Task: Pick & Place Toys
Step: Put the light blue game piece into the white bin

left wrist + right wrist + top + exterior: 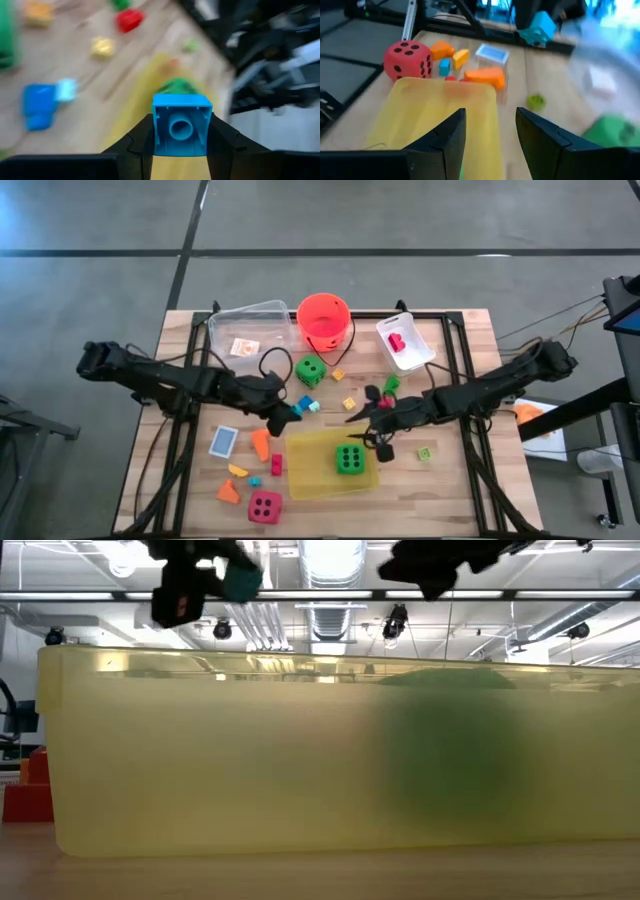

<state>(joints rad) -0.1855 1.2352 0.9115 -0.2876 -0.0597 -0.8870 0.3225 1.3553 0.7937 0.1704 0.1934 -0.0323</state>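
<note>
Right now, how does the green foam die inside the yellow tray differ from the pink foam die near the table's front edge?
The green foam die lies inside the flat yellow tray; the pink foam die rests on the bare wooden table. The green die shows six dots upward, the pink one five. The green die sits beside the right tool; the pink die sits away from both arms. Both are cubes with black dots.

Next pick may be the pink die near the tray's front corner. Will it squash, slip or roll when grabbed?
The pink die looks like soft foam, so it probably gives under the fingers and weighs little. Its matte faces likely grip well. As a cube resting flat on the table, it should slide or tip when pushed, not roll far.
</note>
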